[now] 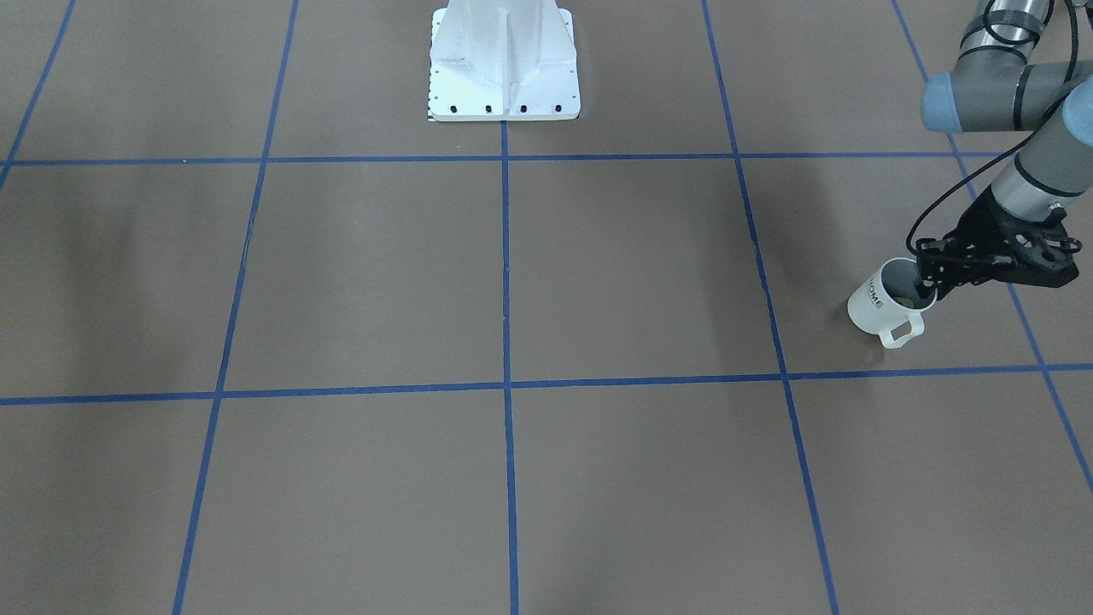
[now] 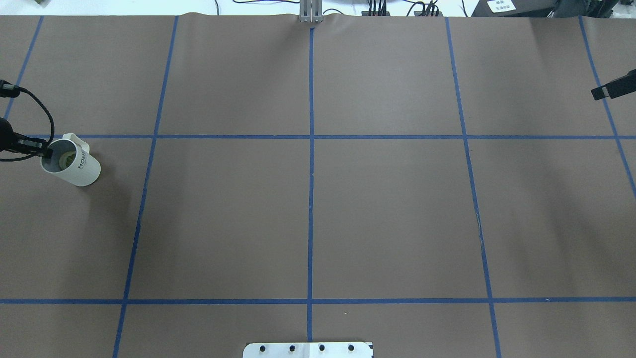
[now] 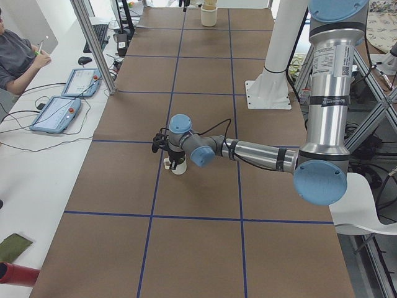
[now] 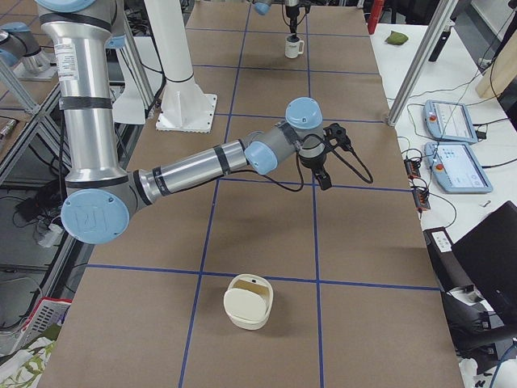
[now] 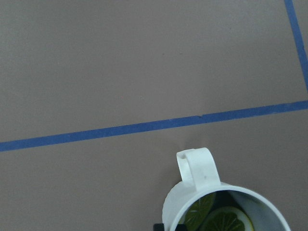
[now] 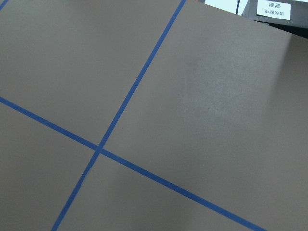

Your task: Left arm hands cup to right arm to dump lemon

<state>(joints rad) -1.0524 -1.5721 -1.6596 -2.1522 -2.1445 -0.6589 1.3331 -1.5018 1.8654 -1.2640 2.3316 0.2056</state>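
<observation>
cup [image 5: 198, 171]: white, squarish loop handle. Set at the far left end of the tabletop [image 2: 387, 209], just beside a blue tape line, handle turned away from the robot's base. Looks upright. Whether it is lifted clear cannot be told.
lemon [image 5: 226, 221]: slices seen low inside the cup.
left gripper [image 1: 927, 289]: fingers set astride the cup's rim, one inside and one outside, away from the handle. Judged still closing on the wall.
left arm [image 1: 1033, 171]: stretched out low to the cup.
right gripper [image 4: 323, 176]: hung above the tabletop at the other end, well apart from the cup, nothing seen in it. Open or closed cannot be told.
right arm [image 4: 202, 166]: stretched out over the tabletop, away from the cup.
cream container [image 4: 248, 303]: on the tabletop at the right arm's end, possibly the dump target.
step in hand: judged as pick-up for the hand-over.
- A firm rim grip is needed, since a pinched cup can swing.
- The cup should be lifted straight and carried level so no slices are lost.
- The outer wall or handle should be presented clear of the left fingers.
- Release should come only once the right fingers are closed.
writing: "HOME" in black on the cup wall, read in the front-facing view and partly in the overhead. A printed label on the near arm's upright segment in the left side view is too small to read. A white paper label at the top of the right wrist view is not legible.
</observation>
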